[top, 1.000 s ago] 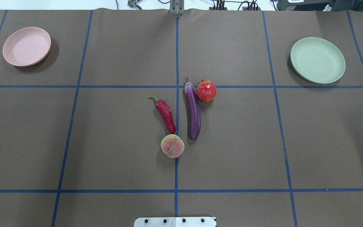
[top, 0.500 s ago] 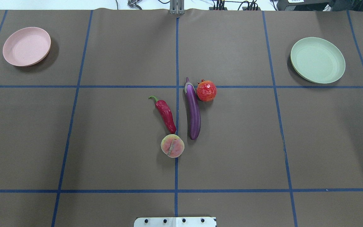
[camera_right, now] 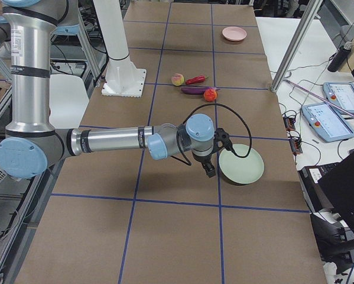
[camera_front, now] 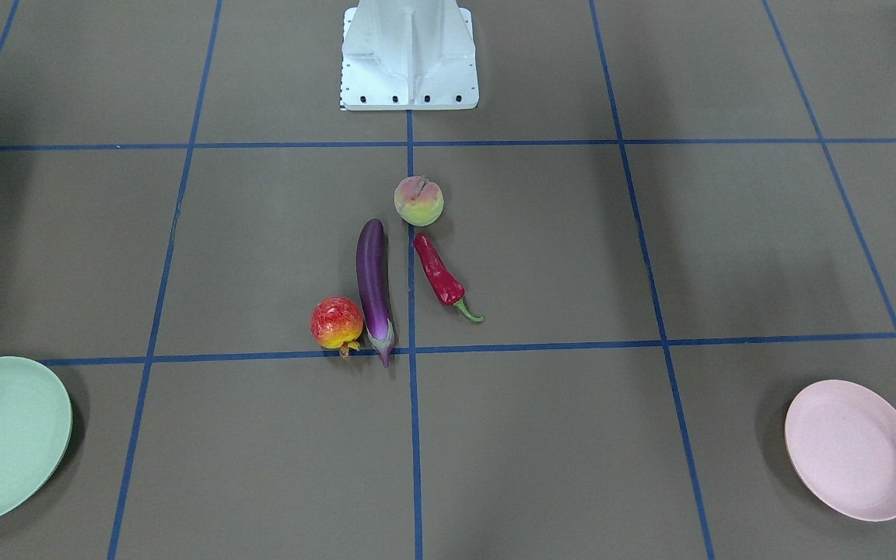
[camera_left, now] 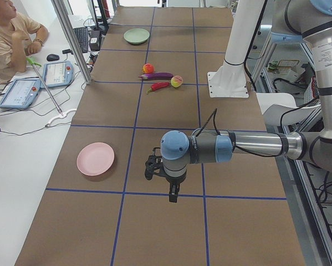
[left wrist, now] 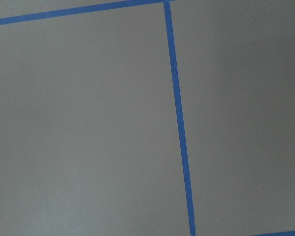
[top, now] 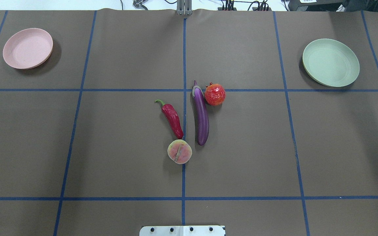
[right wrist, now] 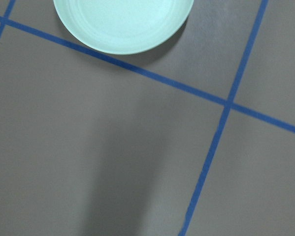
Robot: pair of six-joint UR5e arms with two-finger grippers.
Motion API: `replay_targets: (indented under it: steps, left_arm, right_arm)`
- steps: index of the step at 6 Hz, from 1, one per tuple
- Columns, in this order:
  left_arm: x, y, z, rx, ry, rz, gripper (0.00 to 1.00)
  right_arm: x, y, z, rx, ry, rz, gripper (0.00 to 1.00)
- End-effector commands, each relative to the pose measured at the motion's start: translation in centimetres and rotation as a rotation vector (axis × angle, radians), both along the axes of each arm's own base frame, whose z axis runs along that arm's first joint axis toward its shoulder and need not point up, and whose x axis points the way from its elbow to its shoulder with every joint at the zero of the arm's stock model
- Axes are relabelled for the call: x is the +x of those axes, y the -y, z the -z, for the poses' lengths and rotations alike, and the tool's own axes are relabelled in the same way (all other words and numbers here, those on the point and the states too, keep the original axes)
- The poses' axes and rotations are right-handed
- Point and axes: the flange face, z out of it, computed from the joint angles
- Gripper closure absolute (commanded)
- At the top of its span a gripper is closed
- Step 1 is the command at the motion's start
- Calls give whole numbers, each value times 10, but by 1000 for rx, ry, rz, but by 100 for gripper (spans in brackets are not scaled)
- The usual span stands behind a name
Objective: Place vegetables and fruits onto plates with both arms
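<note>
Though unchanged in the overhead view from a second ago, still spread left to right across the brown worktop (top: 116, 164): at far left and toward the back, the pale pink plate (top: 27, 48); near the centre, the red chili pepper (top: 172, 118), green stem pointing away from the robot, tip just beside the pale peach (top: 179, 151) on the middle blue tape line (top: 184, 59); just right of that line, the long purple eggplant (top: 200, 114), lying lengthwise, cap end touching the red-orange pomegranate (top: 215, 94); at far right, the mint green plate (top: 330, 62).

All four pieces down on the worktop, well apart from either plate.

Visible only from the table's ends: left hand (camera_left: 173, 193) hanging above the worktop near the pink plate, pointing down, no fruit or vegetable in it, impossible to tell how far open; right hand (camera_right: 209, 170) above the worktop just beside the green plate, likewise holding none of the produce, opening impossible to tell.

From the left wrist camera, only brown covering and tape; from the right wrist camera, part of the green plate at the top edge.
</note>
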Motion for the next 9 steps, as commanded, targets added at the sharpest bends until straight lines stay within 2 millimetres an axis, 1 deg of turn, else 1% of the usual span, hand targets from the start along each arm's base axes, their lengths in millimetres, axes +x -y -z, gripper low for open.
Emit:
replay_targets:
  steps: [1, 2, 3, 4, 5, 6, 7, 8, 9]
  left_arm:
    - [1, -1, -1, -3, 0, -2, 0]
    - [1, 0, 0, -1, 0, -2, 0]
    - [1, 0, 0, -1, 0, -4, 0]
    - [2, 1, 1, 2, 0, -7, 0]
    - [3, 1, 0, 0, -6, -6, 0]
    - [6, 1, 2, -1, -44, -5, 0]
    - [7, 1, 3, -1, -52, -4, 0]
    - [7, 0, 1, -4, -52, -4, 0]
    - [7, 0, 1, -6, -52, -6, 0]
  right_arm:
    - [-16, 14, 4, 3, 25, 20, 0]
    - [-37, 15, 18, 75, 39, 62, 0]
    - [-94, 46, 56, 171, 56, 154, 0]
    - [-139, 56, 87, 176, 80, 194, 0]
    - [-173, 70, 124, 173, 90, 187, 0]
    - [-223, 81, 171, 159, 97, 169, 0]
    - [-297, 76, 214, 134, 62, 104, 0]
    - [-360, 60, 245, 123, 41, 53, 0]
    - [-410, 43, 278, 106, 51, 33, 0]
